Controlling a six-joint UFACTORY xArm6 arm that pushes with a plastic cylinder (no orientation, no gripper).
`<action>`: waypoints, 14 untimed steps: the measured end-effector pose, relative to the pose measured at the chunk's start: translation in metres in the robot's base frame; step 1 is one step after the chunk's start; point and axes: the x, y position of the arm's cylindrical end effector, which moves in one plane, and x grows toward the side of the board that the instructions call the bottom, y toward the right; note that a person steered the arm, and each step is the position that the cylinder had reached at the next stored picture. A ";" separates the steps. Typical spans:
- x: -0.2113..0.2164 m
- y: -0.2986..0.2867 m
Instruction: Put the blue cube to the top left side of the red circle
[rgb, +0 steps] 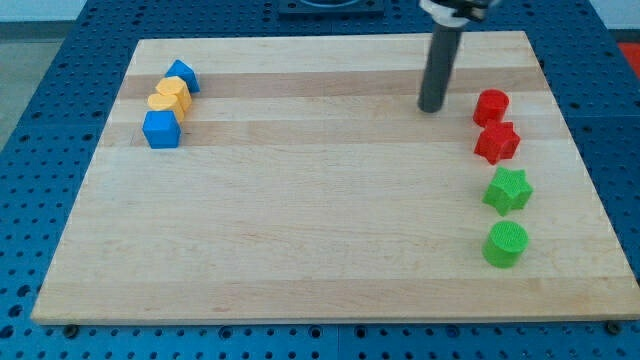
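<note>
Smooth blue cube (161, 129) at wooden board's (320, 240) left, touching yellow blocks (169, 97). Matte rod, my tip (432, 108), just left of ribbed red circle (491, 106). No claw on rig.

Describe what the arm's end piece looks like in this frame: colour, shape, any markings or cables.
It is a straight, dark grey to black cylindrical rod, plain and matte, with no markings or cables visible on it. My tip is its blunt lower end. At the view's top the rod enters a pale collar that the frame cuts off; the rest of the arm is out of view.
</note>
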 end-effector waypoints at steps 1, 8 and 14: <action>0.063 -0.051; 0.043 -0.276; 0.006 -0.073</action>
